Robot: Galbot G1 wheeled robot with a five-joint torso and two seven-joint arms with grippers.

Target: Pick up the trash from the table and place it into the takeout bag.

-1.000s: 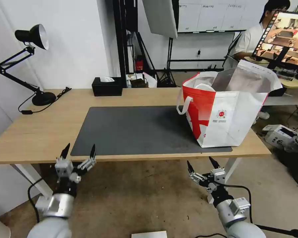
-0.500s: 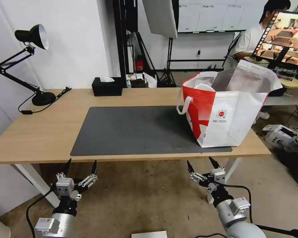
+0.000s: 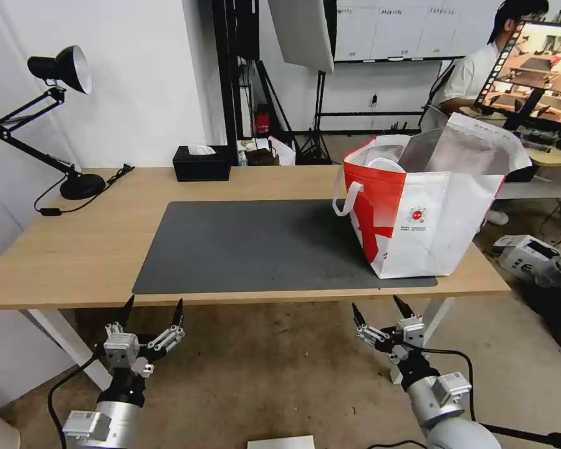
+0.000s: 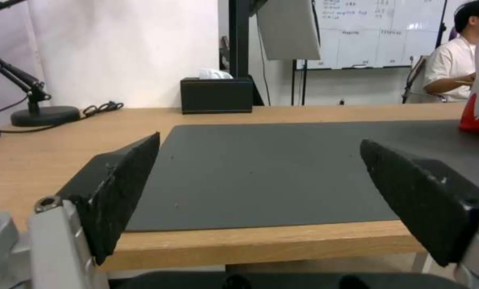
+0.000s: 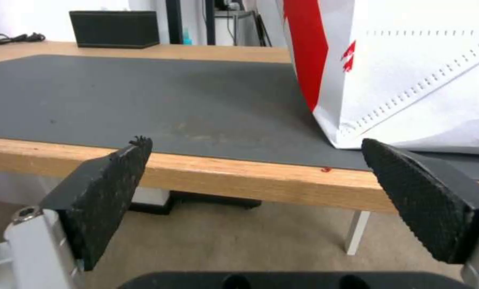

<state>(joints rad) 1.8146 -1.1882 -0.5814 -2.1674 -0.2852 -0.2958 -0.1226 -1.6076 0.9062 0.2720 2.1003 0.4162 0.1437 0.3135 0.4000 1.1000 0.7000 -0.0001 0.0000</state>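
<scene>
We are looking at a lab or studio workspace: a whiteboard [image 3: 411,28] is hanging on the rear wall beyond the fingertips, light stands [image 3: 318,118] are standing there, and a monitor [image 3: 539,65] is glowing.

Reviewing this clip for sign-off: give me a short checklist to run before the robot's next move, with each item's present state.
1. Left tool empty and open: ok; it sits below the table's front edge.
2. Right tool empty and open: ok; also below the front edge, under the takeout bag.
3. Takeout bag upright with its mouth open: ok.
4. Bag resting fully on the table: ok, at its right end, partly on the dark mat.
5. Trash left on the mat or tabletop: none visible; a small red speck near the front edge, cannot tell what it is.
6. Bag contents: cannot tell.
</scene>
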